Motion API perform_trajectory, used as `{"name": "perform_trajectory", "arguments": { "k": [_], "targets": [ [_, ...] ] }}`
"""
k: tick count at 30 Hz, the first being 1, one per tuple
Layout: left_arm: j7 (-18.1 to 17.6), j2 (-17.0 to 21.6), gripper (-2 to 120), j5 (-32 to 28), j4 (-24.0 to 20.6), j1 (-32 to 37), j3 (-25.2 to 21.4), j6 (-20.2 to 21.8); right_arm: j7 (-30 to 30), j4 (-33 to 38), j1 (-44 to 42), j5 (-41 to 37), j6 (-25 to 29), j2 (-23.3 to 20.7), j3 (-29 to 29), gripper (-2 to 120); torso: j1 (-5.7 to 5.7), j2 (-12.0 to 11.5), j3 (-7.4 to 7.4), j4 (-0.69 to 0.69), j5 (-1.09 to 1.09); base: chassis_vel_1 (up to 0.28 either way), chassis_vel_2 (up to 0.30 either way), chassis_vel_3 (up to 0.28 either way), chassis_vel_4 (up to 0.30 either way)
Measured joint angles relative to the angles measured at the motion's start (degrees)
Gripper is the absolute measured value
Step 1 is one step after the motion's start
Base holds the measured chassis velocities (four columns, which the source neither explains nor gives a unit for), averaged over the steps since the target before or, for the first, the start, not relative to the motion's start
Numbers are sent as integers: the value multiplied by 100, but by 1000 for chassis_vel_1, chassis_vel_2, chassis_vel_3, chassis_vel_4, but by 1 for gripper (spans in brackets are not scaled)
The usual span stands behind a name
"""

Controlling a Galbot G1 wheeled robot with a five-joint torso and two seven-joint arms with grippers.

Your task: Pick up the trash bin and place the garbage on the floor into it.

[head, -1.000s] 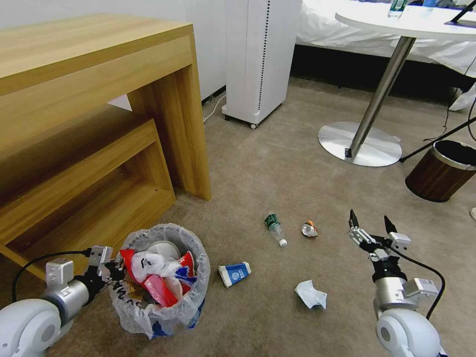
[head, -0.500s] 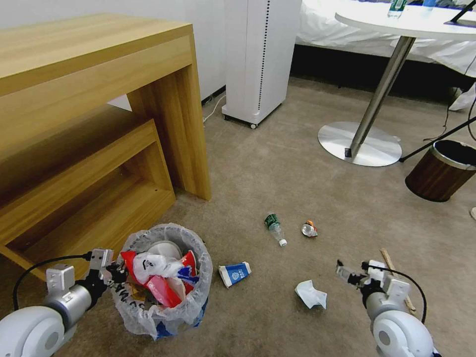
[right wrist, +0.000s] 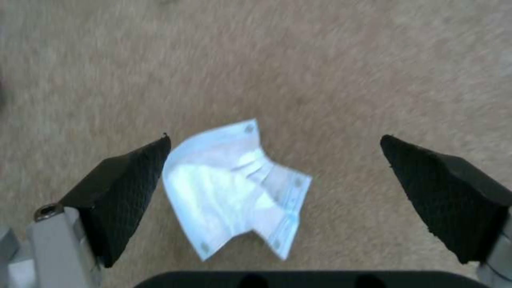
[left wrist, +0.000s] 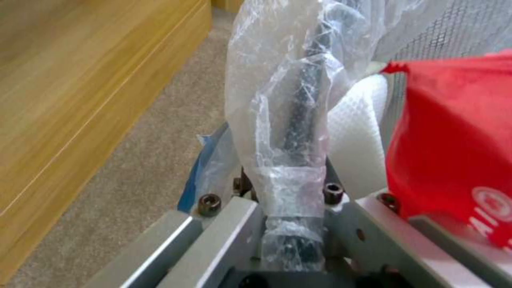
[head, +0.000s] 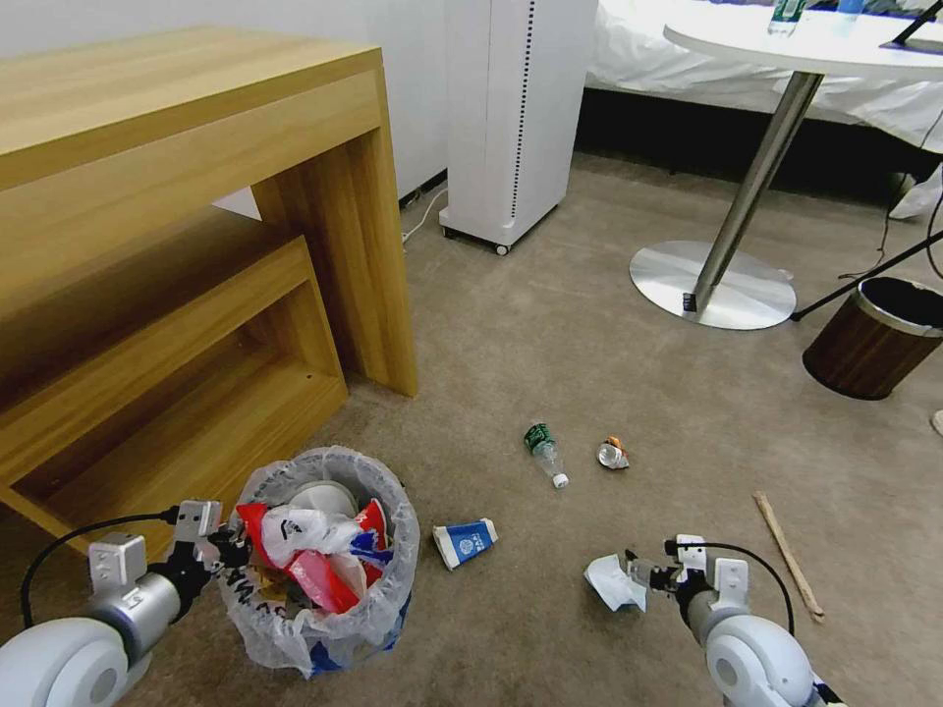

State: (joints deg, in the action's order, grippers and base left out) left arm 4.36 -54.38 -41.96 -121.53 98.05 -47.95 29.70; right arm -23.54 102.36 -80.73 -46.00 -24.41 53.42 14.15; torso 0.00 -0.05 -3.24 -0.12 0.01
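Note:
The trash bin (head: 319, 579), lined with a crinkly white bag and stuffed with red and white litter, stands at the lower left. My left gripper (head: 221, 545) is shut on its near rim; the left wrist view shows the rim and bag (left wrist: 293, 132) clamped in the left gripper (left wrist: 291, 208) beside a red wrapper (left wrist: 453, 160). My right gripper (head: 643, 566) hangs open low over the crumpled paper (head: 611, 581). In the right wrist view the paper (right wrist: 235, 188) lies on the carpet between the spread fingers (right wrist: 133, 188) of the right gripper (right wrist: 275, 138). More garbage lies around: a blue-white cup (head: 465, 541), a green-label bottle (head: 545, 454), a crushed can (head: 613, 454) and a wooden stick (head: 786, 553).
A wooden desk (head: 196, 196) with a low shelf stands at the left, close behind the bin. A white appliance on wheels (head: 511, 118) is at the back. The round table's metal base (head: 712, 285) and a brown wood-grain bin (head: 874, 337) are at the right.
My right arm has come down and back toward me, from open above the floor to low over the crumpled paper, uncovering the wooden stick. The left gripper still holds the bin.

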Motion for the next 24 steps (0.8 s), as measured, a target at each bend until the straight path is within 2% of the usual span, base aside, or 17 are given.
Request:
{"name": "perform_trajectory", "arguments": {
  "k": [10, 17, 24],
  "targets": [
    [-66, -65, 1, -8, 58, -79, 38, -8, 33, -809, 947, -87, -75, -283, -1253, 100, 0, 0, 0, 1, -3, 0, 0, 0, 0],
    [-69, -124, 1, 27, 69, -101, 99, -29, 123, -1111, 1214, 33, 61, -347, -1654, 100, 0, 0, 0, 0, -2, 0, 0, 0, 0],
    [-62, -170, 1, 64, 90, -87, 110, -85, 216, -1425, 1277, 350, 247, -169, -1914, 100, 0, 0, 0, 1, -1, 0, 0, 0, 0]
  ]
}}
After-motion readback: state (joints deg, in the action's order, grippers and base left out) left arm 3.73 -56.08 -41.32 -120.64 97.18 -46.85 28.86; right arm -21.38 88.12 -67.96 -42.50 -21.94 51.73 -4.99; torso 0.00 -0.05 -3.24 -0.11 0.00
